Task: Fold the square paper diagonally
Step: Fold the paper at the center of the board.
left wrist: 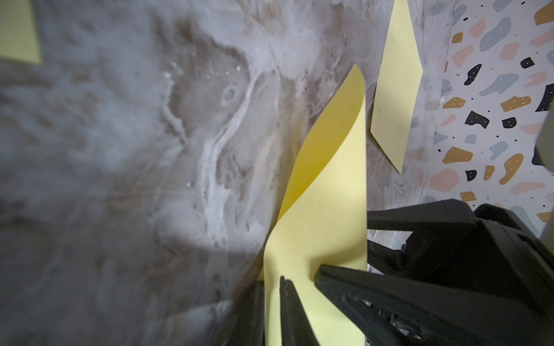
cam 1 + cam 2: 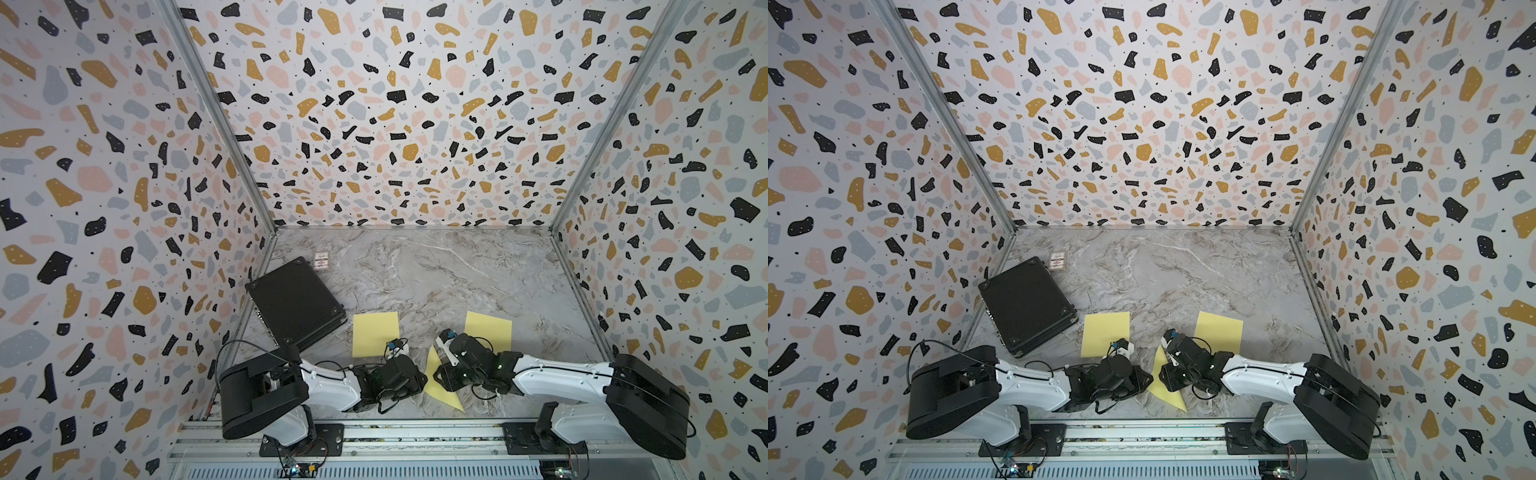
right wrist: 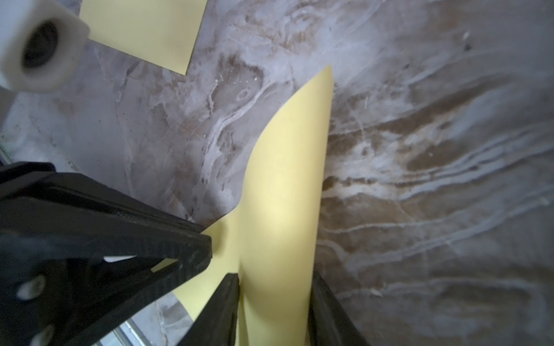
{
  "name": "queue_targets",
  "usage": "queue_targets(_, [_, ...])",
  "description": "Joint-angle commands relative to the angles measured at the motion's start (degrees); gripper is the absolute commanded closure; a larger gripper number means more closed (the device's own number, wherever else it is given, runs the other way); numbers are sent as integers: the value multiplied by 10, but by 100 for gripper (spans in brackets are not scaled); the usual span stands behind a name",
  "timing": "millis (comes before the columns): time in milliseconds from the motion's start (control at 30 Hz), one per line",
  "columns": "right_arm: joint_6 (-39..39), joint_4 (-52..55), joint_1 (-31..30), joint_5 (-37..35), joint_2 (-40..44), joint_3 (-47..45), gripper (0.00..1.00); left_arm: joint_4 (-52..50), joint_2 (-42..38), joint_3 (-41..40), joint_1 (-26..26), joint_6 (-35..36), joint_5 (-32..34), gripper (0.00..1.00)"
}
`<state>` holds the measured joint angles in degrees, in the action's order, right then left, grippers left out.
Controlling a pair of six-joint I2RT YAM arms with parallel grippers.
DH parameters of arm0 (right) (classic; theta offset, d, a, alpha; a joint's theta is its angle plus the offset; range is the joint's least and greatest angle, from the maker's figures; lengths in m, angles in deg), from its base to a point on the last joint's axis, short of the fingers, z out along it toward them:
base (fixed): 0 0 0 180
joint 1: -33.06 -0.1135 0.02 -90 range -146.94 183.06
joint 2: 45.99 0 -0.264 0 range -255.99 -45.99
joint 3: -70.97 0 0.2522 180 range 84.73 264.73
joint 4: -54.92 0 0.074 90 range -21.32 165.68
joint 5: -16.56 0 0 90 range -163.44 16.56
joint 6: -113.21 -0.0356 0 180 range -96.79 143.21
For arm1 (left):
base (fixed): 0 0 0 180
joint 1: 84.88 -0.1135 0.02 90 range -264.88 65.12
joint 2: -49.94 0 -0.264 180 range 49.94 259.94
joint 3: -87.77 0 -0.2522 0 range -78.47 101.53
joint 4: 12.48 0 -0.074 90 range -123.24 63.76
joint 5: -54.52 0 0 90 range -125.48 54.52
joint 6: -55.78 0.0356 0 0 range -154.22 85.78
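Fingers first: the left gripper's (image 1: pixel 299 278) black fingers (image 1: pixel 287 311) are pinching the curled yellow square paper (image 1: pixel 326 191), and the right gripper (image 3: pixel 272 287) has a rolled-over part of that same sheet between its fingers (image 3: pixel 221 302), though I can't tell if they're squeezing it. It's all on the marble table (image 2: pixel 436 274), near the front edge between the two arms. There's also a black case (image 2: pixel 297 305) at the left wall, two flat yellow sheets (image 2: pixel 374 334) (image 2: pixel 488 332), and a small card packet (image 2: pixel 322 262) at the back.

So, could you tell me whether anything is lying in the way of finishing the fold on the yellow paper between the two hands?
Nothing visible: the curled yellow square paper has bare marble tabletop around it; two other yellow sheets lie apart.
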<state>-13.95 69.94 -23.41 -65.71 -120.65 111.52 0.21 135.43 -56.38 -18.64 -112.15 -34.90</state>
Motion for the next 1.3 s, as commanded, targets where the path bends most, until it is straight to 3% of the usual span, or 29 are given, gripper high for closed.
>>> queue_targets(0, [0, 56, 0, -13, -16, -6, 58, -64, 13, -24, 2, 10, 9, 85])
queue_targets(333, [-3, 74, 0, -25, -23, 0, 59, -50, 27, -26, 4, 13, 3, 92])
queue_targets(467, [-9, 104, 0, -49, -13, 10, 51, -46, 36, -27, 3, 13, 2, 94])
queue_targets(933, [-6, 217, 0, -68, 119, 78, 44, -44, 55, -35, 6, 11, 1, 97])
queue_targets(1067, [-7, 187, 0, -30, 136, 86, 47, -43, 61, -36, 7, 10, 1, 95])
queue_targets(1267, [-15, 123, 1, 7, 77, 91, 66, -44, 67, -36, 8, 9, -1, 96])
